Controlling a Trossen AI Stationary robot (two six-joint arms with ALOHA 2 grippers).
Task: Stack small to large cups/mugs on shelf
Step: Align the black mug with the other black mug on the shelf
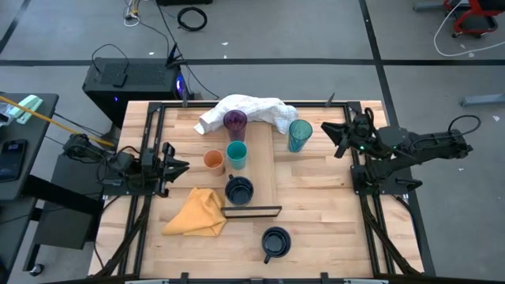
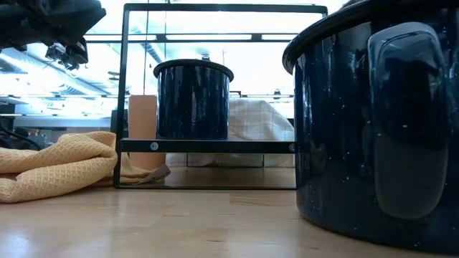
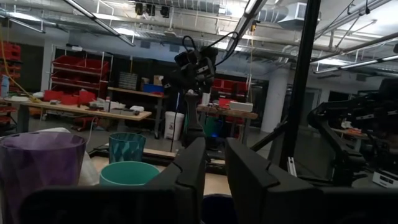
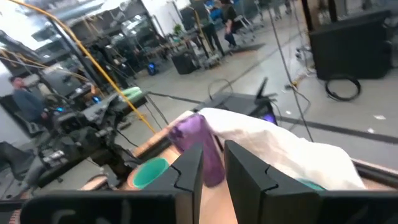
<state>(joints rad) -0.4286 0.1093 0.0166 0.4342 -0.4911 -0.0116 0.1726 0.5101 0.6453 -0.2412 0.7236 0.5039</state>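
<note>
High view: translucent purple tumbler (image 1: 234,121) upright beside crumpled white cloth (image 1: 251,108)

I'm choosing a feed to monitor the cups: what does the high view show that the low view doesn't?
Only the high view shows the purple tumbler, teal tumbler, short teal cup, both arms, and the whole shelf. Only the low view shows the ceiling behind the table. Both share the navy mug on the shelf, the navy mug off it, the orange cup, yellow cloth and white cloth.
</note>
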